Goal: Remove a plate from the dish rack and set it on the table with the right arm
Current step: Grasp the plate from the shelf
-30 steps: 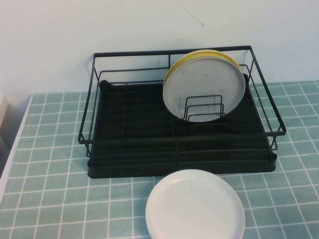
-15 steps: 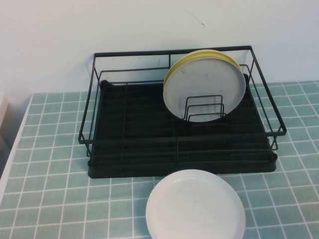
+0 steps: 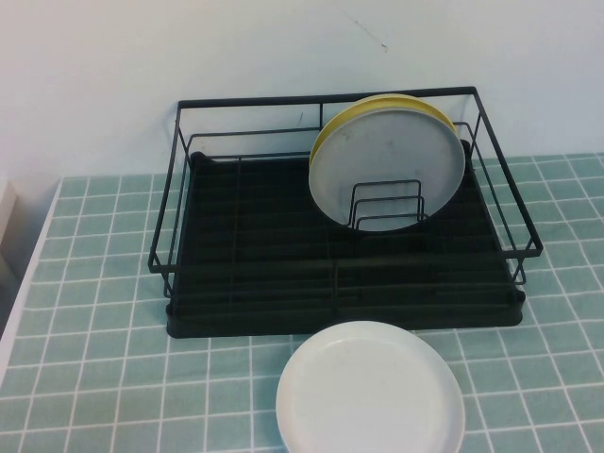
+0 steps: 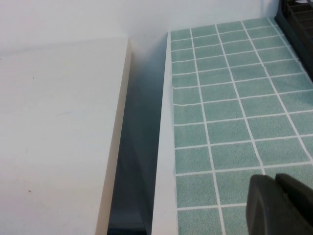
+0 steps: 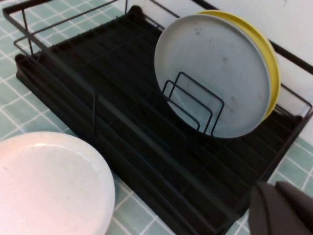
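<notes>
Black wire frames the dish rack (image 3: 340, 217), which stands on the teal tiled counter (image 3: 94, 311) against a pale wall. The high view holds no arm at all; only the wrist views show any part of the robot. In the left wrist view a dark tip of the left gripper (image 4: 279, 205) sits at the picture's edge over bare tiles near the counter's white border, beside a white panel (image 4: 54, 132) across a narrow gap, with just a corner of the rack visible. Whether its fingers are spread or pressed together cannot be told. The right wrist view shows a dark piece of the right gripper (image 5: 282, 208) hanging just off the rack's near right corner, above the tiles, looking across the ribbed tray toward the plates. Its fingers are likewise too little in view to tell their state.

In the rack, the light grey plate (image 3: 385, 168) stands on edge in the right rear part, propped against the small wire dividers (image 3: 387, 206). A yellow plate (image 3: 377, 106) stands directly behind it, its rim showing along the upper side. The rest of the tray holds nothing else. A brighter white plate (image 3: 370, 389) lies flat on the counter just in front of the rack.
</notes>
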`<state>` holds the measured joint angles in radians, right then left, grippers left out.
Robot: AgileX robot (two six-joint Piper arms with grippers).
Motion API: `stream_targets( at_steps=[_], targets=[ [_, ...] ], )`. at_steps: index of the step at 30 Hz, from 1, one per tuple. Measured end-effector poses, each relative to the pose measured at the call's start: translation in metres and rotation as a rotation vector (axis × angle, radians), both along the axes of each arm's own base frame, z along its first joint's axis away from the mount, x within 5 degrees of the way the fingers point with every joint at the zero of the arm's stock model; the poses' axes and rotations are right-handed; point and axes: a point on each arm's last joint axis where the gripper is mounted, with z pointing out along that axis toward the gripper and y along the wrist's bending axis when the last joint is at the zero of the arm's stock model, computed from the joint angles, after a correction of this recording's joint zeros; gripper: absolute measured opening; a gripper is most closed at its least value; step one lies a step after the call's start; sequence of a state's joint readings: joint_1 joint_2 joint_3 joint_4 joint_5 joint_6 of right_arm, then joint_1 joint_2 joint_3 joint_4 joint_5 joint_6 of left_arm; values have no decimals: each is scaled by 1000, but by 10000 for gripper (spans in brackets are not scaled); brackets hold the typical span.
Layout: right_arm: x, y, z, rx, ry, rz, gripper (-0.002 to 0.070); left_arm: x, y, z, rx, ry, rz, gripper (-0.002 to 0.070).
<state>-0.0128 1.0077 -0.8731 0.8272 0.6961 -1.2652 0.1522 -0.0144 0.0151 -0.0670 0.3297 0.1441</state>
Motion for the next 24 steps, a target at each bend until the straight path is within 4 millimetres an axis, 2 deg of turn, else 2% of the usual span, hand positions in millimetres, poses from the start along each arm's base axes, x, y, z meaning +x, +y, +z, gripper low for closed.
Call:
stream_targets(
  at_steps=[4,5,10,12,17,24],
  targets=[
    [55,8,5,-66,44,130,53,0,0,0,0,0,0,-3],
    [63,12,8,-81,33,161,76,0,0,0,0,0,0,-3],
    [114,36,13,-188,-16,309,279,0,0,0,0,0,0,-3],
    [131,43,10,-231,-34,324,331,0,0,0,0,0,0,-3],
    [167,53,4,-272,-82,303,368,0,0,0,0,0,0,-3],
    [198,63,-20,-348,-126,330,373,0,0,0,0,0,0,-3]
  ],
)
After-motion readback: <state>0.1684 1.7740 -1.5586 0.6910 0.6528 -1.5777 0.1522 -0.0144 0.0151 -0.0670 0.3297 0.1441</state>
